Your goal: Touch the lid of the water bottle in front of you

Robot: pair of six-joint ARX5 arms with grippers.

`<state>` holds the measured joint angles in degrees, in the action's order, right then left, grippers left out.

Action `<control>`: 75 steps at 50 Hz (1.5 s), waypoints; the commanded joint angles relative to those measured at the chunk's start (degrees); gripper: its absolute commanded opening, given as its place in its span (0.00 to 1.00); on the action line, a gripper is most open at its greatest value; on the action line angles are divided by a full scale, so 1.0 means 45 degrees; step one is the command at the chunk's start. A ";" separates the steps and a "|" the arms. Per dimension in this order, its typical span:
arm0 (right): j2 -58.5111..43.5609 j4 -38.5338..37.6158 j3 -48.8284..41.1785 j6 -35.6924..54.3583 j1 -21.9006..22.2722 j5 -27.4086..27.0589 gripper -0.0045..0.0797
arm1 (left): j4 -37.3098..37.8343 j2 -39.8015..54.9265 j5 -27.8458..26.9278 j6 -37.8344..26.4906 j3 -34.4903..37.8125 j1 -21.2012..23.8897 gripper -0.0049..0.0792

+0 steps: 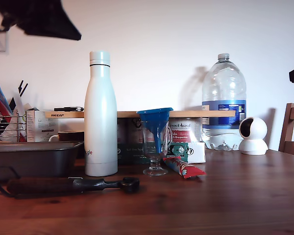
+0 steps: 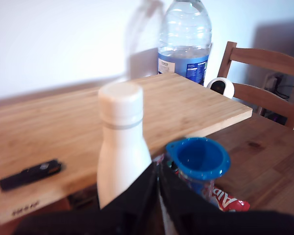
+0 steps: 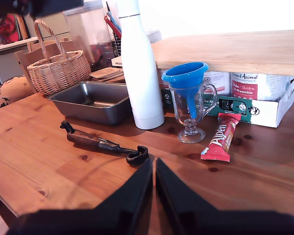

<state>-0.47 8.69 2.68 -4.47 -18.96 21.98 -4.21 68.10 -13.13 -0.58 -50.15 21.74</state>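
Your first claw, jaws pinched together on nothing, hangs just above and behind the lid of the upright water bottle, so it is the nearer one. Your second claw, likewise clenched and empty, sits low over the desk, well short of the bottle.

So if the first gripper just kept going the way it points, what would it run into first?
Most likely the white water bottle. In the first wrist view my first gripper, jaws nearly together, points at the bottle's shoulder below the lid, with the blue funnel beside it. Depth is unclear, so it could slip between them.
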 commanded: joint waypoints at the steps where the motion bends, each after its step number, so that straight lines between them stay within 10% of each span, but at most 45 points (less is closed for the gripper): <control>1: 0.0083 -0.0053 -0.0092 -0.0015 -0.0044 0.0000 0.04 | 0.0646 0.0384 0.0029 -0.0325 -0.0583 0.0039 0.04; 75: 0.0083 -0.0049 -0.0092 -0.0010 -0.0044 -0.0005 0.04 | 1.1152 0.6630 0.0491 -0.1889 -1.1754 0.0029 0.04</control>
<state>-0.47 8.71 2.68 -4.45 -18.96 21.98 45.67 96.27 -10.83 -8.62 -102.26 21.74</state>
